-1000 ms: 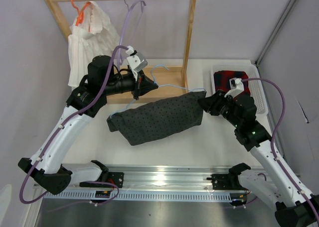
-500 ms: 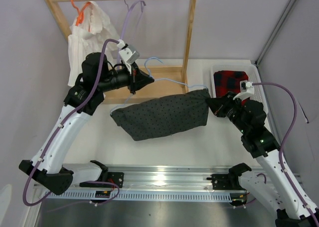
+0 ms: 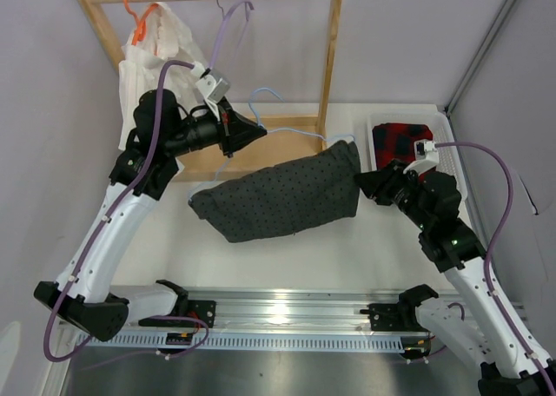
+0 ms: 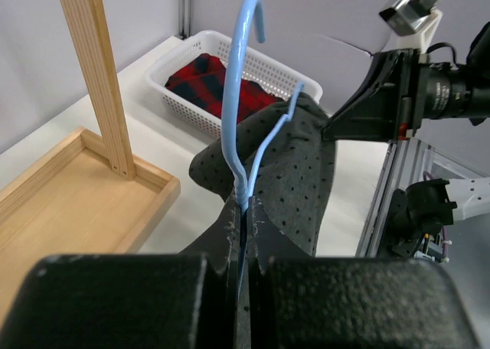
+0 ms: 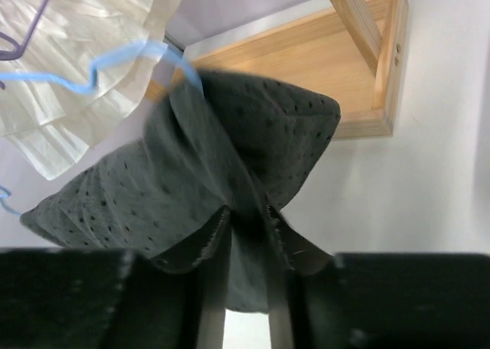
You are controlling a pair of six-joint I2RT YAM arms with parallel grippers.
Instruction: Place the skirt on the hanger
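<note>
The light-blue wire hanger (image 3: 295,134) is held up over the table, hook upward, with my left gripper (image 3: 256,133) shut on its neck (image 4: 233,119). The dark dotted skirt (image 3: 278,196) hangs slanting from it, and its right top corner sits over the hanger's far end. In the left wrist view the skirt (image 4: 298,165) drapes just beyond my left gripper (image 4: 245,211). My right gripper (image 3: 359,183) is at the skirt's right edge. In the right wrist view bunched skirt fabric (image 5: 153,188) fills the gap in my right gripper (image 5: 245,219), and the hanger wire (image 5: 99,77) shows behind.
A wooden rack (image 3: 328,57) with a tray base (image 3: 208,166) stands at the back. On its rail hang a white pleated garment (image 3: 161,57) on an orange hanger (image 3: 135,14) and a lilac hanger (image 3: 230,31). A white basket (image 3: 452,166) with plaid cloth (image 3: 400,140) sits at right.
My left gripper has lifted the hanger up and toward the back left. The skirt's right top corner has risen with it. My right gripper stayed at the skirt's right edge.
</note>
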